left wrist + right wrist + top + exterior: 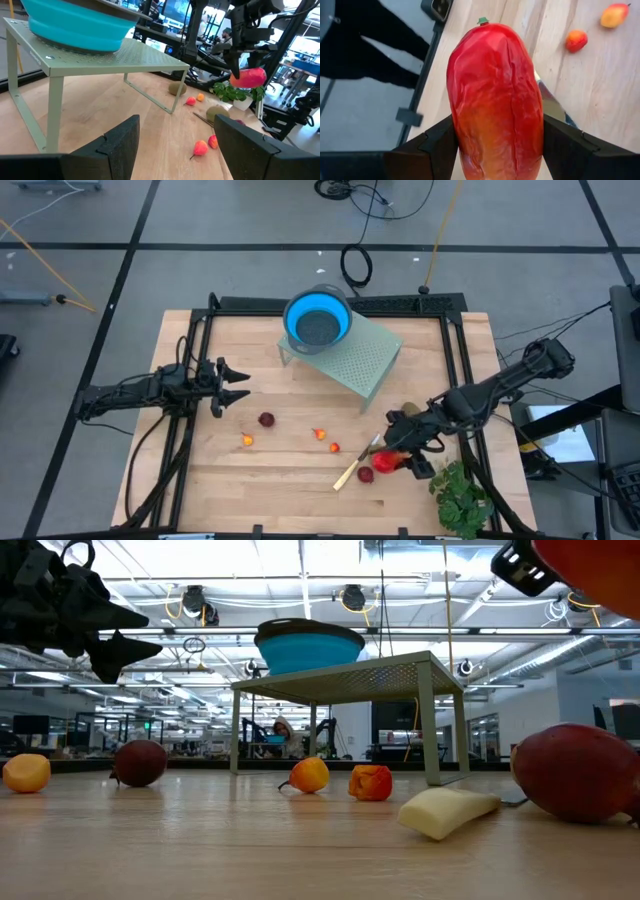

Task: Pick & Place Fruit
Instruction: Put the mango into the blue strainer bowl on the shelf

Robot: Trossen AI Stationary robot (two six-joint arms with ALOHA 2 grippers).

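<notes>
Long red-orange fruit (495, 100), filling the right wrist view, clamped between the two fingers of the right gripper (405, 461) and raised off the table (290, 485), at about 4 o'clock of the board; directly beneath and beside it, a dark red ball (366, 475) and the pale-handled knife (349, 472); leafy green bunch (462, 498) at 5 o'clock; left gripper (238, 385) at 9 o'clock, fingers apart, holding nothing; another dark red ball (266, 419) and small orange-red pieces (321, 434) lying between the arms.
</notes>
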